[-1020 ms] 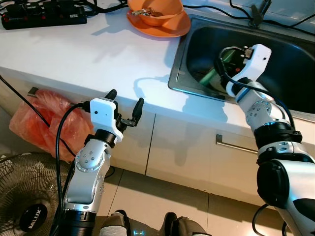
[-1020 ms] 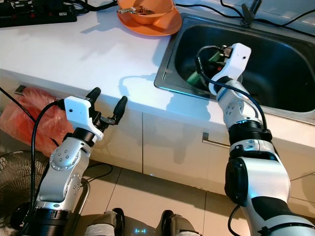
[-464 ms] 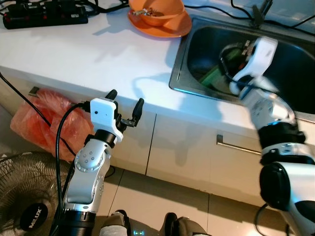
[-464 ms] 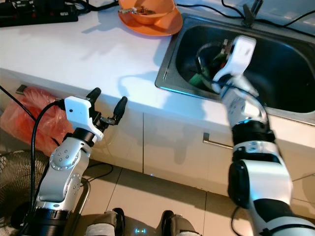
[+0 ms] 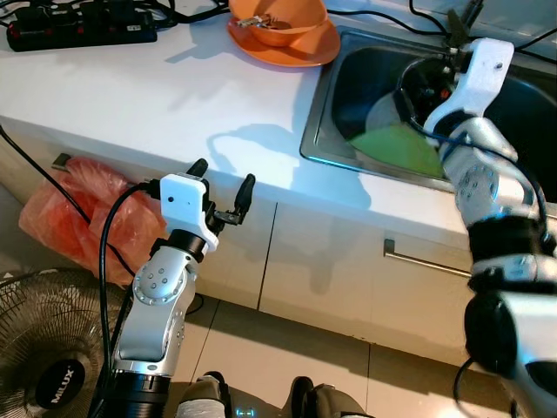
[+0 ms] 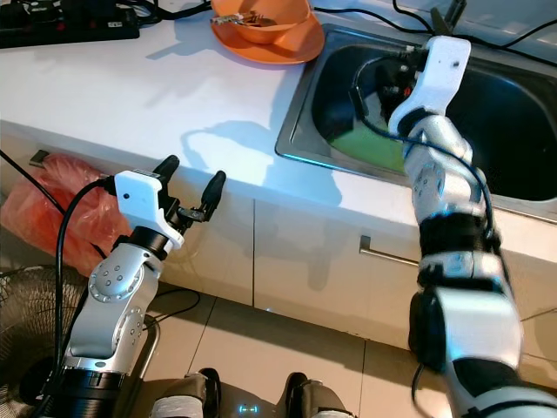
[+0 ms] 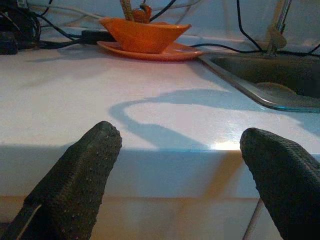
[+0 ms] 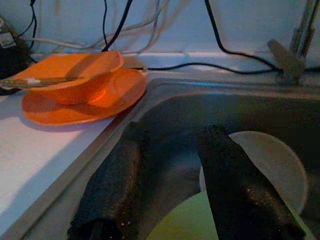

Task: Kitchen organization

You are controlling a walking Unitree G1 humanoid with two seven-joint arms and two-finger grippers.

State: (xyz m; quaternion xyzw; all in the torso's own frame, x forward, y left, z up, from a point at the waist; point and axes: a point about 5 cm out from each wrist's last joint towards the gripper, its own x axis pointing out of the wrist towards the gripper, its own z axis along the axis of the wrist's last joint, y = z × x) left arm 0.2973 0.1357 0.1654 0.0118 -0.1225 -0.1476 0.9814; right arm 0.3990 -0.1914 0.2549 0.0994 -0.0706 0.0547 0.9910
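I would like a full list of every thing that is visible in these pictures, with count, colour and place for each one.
Countertop: one, white, before the robot.
Sink: one, steel, set in the countertop on the right.
Green plate: one, green, inside the sink.
White plate: one, white, inside the sink.
Orange plate: one, orange, on the countertop beside the sink.
Orange bowl: one, orange, on the orange plate.
Power strip: one, black, far left of the countertop.
Plastic bag: one, red, below the countertop.
Fan: one, dark, on the floor.
Left gripper: one, black, open, before the countertop edge.
Right gripper: one, black, open, over the sink.
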